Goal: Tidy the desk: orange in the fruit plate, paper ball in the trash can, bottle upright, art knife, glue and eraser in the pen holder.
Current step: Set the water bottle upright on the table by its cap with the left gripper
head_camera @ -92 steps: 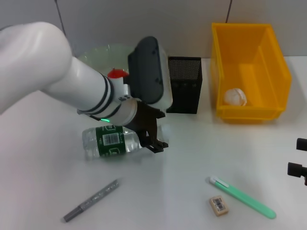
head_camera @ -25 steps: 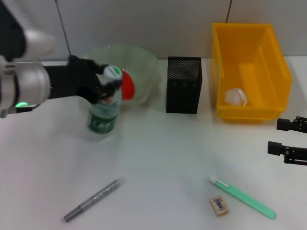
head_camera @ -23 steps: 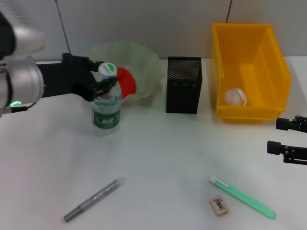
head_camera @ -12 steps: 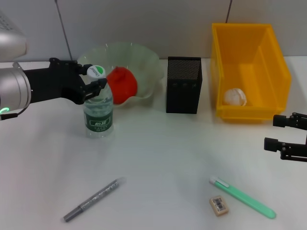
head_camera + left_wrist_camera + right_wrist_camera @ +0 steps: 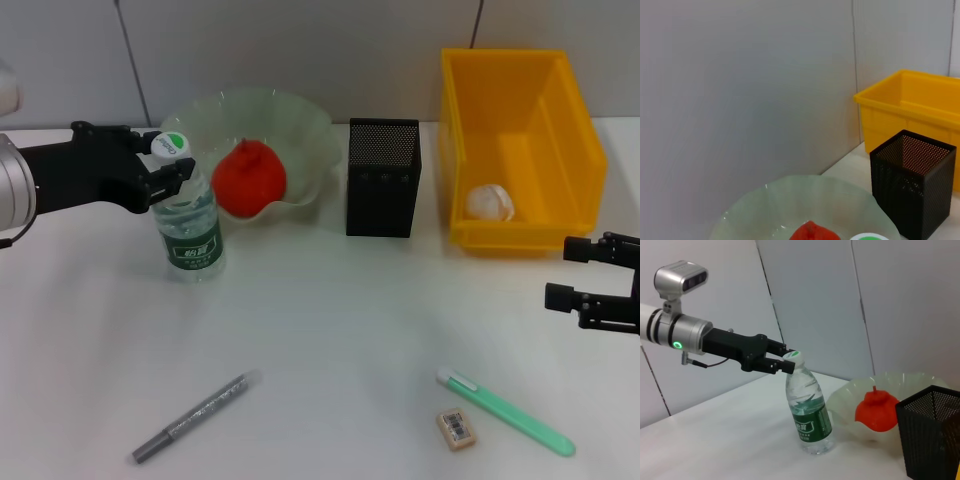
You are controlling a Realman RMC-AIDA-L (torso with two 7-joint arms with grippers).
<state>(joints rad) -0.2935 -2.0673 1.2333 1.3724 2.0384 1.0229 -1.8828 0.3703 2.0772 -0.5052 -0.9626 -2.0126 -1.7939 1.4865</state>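
The clear bottle point(image 5: 188, 228) with a green label stands upright on the table, slightly tilted, left of the fruit plate point(image 5: 250, 100). My left gripper point(image 5: 166, 170) is shut on its neck just under the cap; it also shows in the right wrist view point(image 5: 781, 363) on the bottle point(image 5: 808, 412). The orange point(image 5: 250, 178) lies in the plate. The paper ball point(image 5: 490, 202) lies in the yellow bin point(image 5: 455, 130). The green art knife point(image 5: 505, 410), eraser point(image 5: 456, 428) and grey glue stick point(image 5: 193, 416) lie on the table near the front. My right gripper point(image 5: 585, 275) is open and empty at the right edge.
The black mesh pen holder point(image 5: 383, 190) stands between the plate and the bin. In the left wrist view the pen holder point(image 5: 912, 185), bin point(image 5: 920, 110) and plate point(image 5: 765, 210) show against a grey wall.
The bottle went from lying on the table to standing. My left gripper has carried it leftward by the neck. The right gripper has moved up a little.
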